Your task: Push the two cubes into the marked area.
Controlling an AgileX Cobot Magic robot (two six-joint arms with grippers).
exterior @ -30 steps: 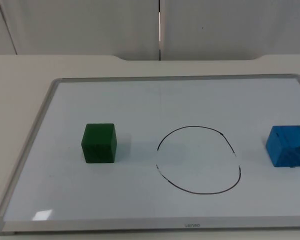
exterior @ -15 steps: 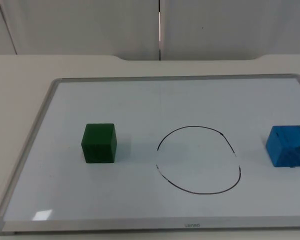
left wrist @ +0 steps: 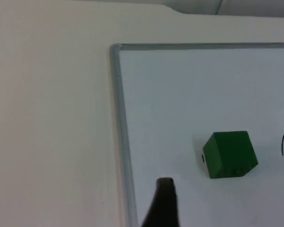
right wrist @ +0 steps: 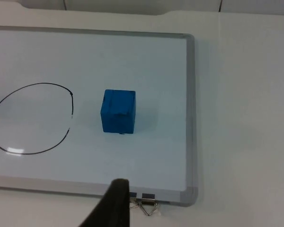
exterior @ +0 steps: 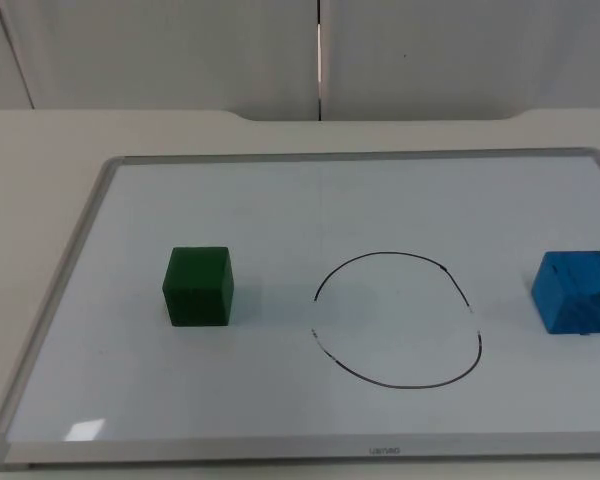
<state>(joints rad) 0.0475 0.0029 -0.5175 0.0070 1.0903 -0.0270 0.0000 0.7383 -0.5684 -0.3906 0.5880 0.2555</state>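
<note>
A dark green cube (exterior: 198,286) stands on the whiteboard (exterior: 60,290), left of a hand-drawn black circle (exterior: 397,320). A blue cube (exterior: 576,291) stands to the right of the circle, close to the board's right side. Both cubes are outside the line. In the left wrist view my left gripper (left wrist: 163,208) hangs over the board's left frame, well short of the green cube (left wrist: 229,154). In the right wrist view my right gripper (right wrist: 112,205) is above the board's front edge, apart from the blue cube (right wrist: 118,111) and the circle (right wrist: 33,118).
The whiteboard's grey frame (exterior: 310,157) is a low raised edge all around. A metal clip (right wrist: 146,205) sticks out from the board's front frame near its right corner. White table (exterior: 40,140) surrounds the board, and the grey partition wall (exterior: 180,50) closes the back.
</note>
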